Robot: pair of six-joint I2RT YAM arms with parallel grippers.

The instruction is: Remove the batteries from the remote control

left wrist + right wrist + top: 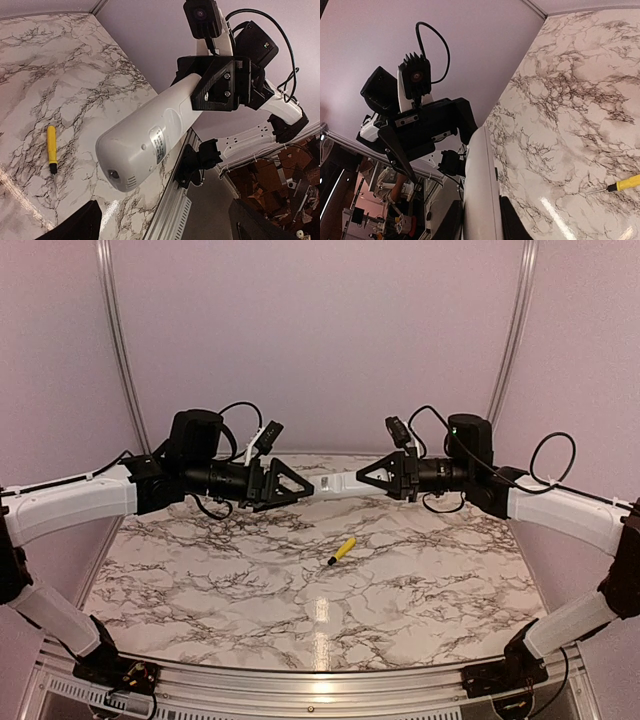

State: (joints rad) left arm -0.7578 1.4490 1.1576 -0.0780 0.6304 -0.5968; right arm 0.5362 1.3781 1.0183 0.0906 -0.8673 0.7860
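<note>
The white remote control (335, 484) hangs level in the air above the far part of the table. My right gripper (362, 480) is shut on one end of it; in the right wrist view (481, 225) the black fingers (451, 222) press both sides of the white bar (480, 180). My left gripper (303, 486) is open at the other end. In the left wrist view (167, 227) its fingers (80, 225) stand wide apart, with the remote's rounded end (132, 150) just ahead, not touching. The batteries are hidden.
A yellow-handled screwdriver (342, 549) lies on the marble table (200, 580) below the remote; it also shows in the left wrist view (51, 149) and the right wrist view (625, 184). Pale walls close the back and sides.
</note>
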